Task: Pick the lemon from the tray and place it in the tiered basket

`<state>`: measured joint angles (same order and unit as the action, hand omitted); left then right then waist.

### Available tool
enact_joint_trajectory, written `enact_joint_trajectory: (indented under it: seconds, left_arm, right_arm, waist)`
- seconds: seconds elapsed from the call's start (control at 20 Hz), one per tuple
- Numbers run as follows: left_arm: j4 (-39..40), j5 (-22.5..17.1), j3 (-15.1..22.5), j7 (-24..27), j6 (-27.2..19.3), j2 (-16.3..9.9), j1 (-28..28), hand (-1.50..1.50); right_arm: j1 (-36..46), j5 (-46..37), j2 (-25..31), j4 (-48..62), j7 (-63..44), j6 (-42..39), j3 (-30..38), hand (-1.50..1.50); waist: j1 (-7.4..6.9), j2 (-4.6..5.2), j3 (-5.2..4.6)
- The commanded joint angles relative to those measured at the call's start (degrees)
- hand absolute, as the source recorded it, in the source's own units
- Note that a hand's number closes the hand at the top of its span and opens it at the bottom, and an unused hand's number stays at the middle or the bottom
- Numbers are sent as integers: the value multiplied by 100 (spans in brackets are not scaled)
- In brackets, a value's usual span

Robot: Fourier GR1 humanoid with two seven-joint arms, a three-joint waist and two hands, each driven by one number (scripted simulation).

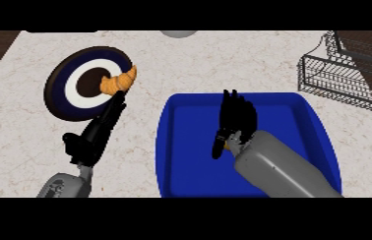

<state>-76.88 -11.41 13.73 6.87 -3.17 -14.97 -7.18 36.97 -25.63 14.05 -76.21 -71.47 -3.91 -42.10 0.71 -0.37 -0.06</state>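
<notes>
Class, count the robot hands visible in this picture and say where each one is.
2. The left hand lies on the counter, fingers straight, reaching to the plate beside the croissant. The right hand is over the blue tray.

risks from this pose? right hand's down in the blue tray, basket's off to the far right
1. The right hand covers the lemon in the blue tray; only a yellow sliver shows, so the grasp can't be confirmed.
2. The tiered basket sits beyond the tray's right wall; a low carry could clip that wall or the wire rim.
3. The left hand lies against the plate by the croissant; moving it may nudge either.
</notes>
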Motion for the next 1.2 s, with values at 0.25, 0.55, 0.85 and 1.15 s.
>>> enact_joint_trajectory:
  seconds: [0.25, 0.55, 0.85, 1.15]
  left_arm:
    - [68, 57, -104, -80, 165, -8, -88, 0]
    - [-10, 164, -139, -110, 115, 172, -78, 0]
    - [299, 297, -288, 271, 290, 309, 83, 0]
    - [-268, 336, -453, -397, 354, 261, -54, 0]
  right_arm:
    - [-440, -377, -149, 99, -716, -146, 384, -150]
    - [-748, -836, -361, 23, -181, 22, 695, 150]
    - [-880, -1774, -815, 298, 657, 383, 891, 150]
    - [-1212, -2319, -913, -394, 523, -118, 1086, 150]
  waist:
    - [-59, 33, 3]
    - [-70, 35, 5]
    - [-86, 41, 4]
    - [-73, 29, 6]
